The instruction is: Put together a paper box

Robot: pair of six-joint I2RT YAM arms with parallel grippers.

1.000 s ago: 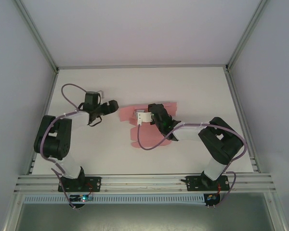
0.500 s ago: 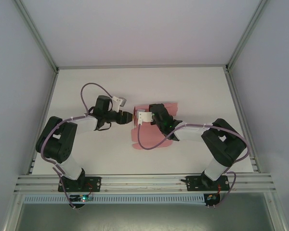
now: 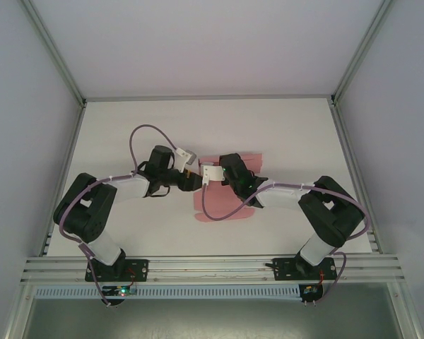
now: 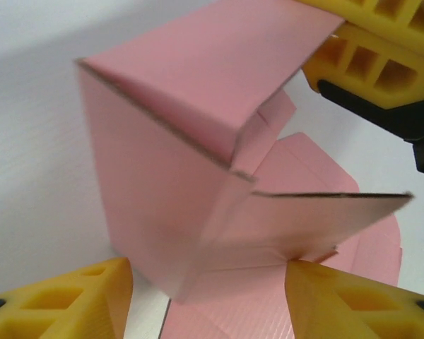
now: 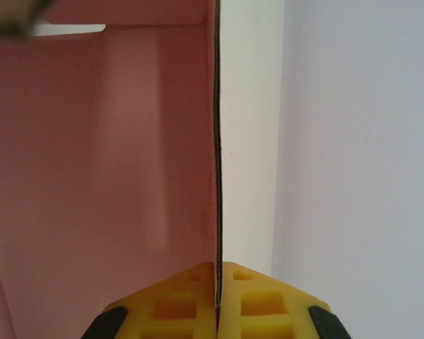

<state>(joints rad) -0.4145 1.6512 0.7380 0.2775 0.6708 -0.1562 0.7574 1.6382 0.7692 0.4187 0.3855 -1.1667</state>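
Note:
The pink paper box [image 3: 223, 207] lies mid-table, partly folded, with one part standing up and flaps spread flat around it. In the left wrist view the paper box [image 4: 162, 162] rises as a walled corner with a loose flap [image 4: 325, 212] sticking out. My left gripper [image 4: 206, 274] is open, its yellow fingers [image 4: 63, 300] on either side of the box's lower corner. From above, the left gripper [image 3: 195, 181] sits at the box's left edge. My right gripper [image 5: 217, 274] is shut on the thin edge of a pink panel [image 5: 106, 155], and it shows over the box [image 3: 220, 171].
The white table [image 3: 290, 127] is bounded by aluminium rails [image 3: 208, 267] in front and grey walls [image 3: 28, 106] at the sides. Purple cables [image 3: 143, 134] loop above both arms. Open table lies behind the box and to its right.
My left arm has swung right until its gripper reaches the box's left side. The pink card's left part has drawn in and stood up. The right gripper has kept its hold.

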